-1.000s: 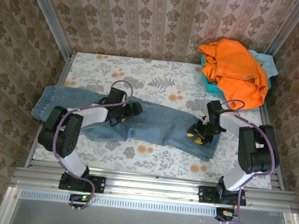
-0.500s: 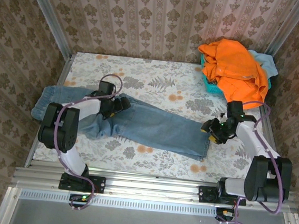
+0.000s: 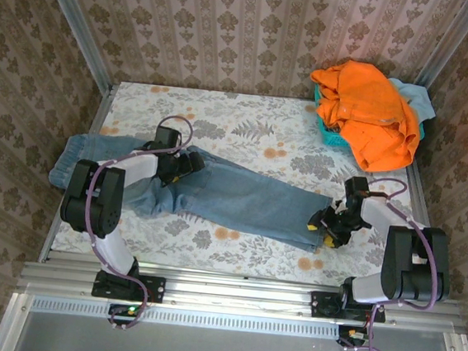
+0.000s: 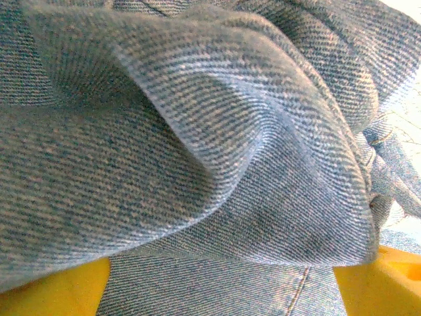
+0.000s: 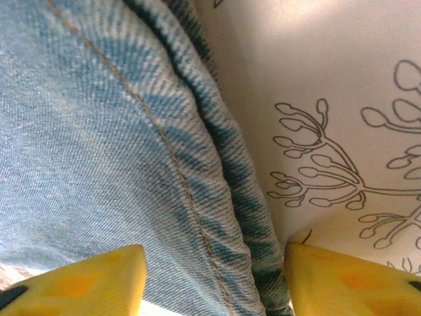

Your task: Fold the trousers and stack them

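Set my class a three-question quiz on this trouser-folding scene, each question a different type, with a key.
1. True or false: the trousers are already folded into a compact stack.
2. Where is the orange garment? A: heaped on the basket at the back right corner. B: spread over the trousers. C: hanging on the wall.
3. Fill in: between the left gripper's yellow fingers lies bunched ____.
Key: 1 false, they lie stretched long across the table; 2 A; 3 denim.
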### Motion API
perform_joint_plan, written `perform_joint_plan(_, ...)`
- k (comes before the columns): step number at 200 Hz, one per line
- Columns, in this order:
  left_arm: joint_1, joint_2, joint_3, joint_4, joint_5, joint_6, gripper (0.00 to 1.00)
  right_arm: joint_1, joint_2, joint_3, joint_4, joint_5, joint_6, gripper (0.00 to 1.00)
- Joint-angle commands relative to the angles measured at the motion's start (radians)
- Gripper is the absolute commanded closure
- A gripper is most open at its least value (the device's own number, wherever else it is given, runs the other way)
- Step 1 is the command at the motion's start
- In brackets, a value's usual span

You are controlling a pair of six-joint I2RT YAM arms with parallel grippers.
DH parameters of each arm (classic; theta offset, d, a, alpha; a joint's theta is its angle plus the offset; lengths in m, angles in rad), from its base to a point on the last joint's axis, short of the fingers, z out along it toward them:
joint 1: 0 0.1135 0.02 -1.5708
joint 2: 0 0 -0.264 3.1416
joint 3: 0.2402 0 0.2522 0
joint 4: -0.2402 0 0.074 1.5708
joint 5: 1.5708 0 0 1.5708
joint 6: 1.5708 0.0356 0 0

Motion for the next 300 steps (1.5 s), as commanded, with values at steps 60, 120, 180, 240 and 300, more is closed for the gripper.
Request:
perform_joint_plan(60, 0.022, -0.013, -0.021, -0.013, -0.033, 0.04, 0.12, 0.074, 0.025, -0.026, 0.151, -0.097, 0.074, 0.92)
perform_joint_plan(120, -0.017, -0.089, 0.007, -0.077, -0.027, 0.058, 0.1, -0.063, -0.23, 0.066, -0.044, 0.033, 0.048, 1.0)
perform_joint_plan(180, -0.074, -0.166, 0.069, -0.172, -0.054, 0.074, 0.06, -0.047, -0.297, 0.319, -0.126, 0.001, -0.057, 1.0)
perform_joint_plan(240, 0.004, -0.345, 0.041, -0.36, -0.158, 0.11, 0.02, 0.2, -0.218, 0.545, -0.161, -0.004, -0.081, 1.0)
perform_joint_plan(300, 0.125, -0.501, -0.066, -0.428, -0.14, 0.095, 0.01, 0.525, 0.08, 0.877, -0.131, 0.088, -0.049, 1.0)
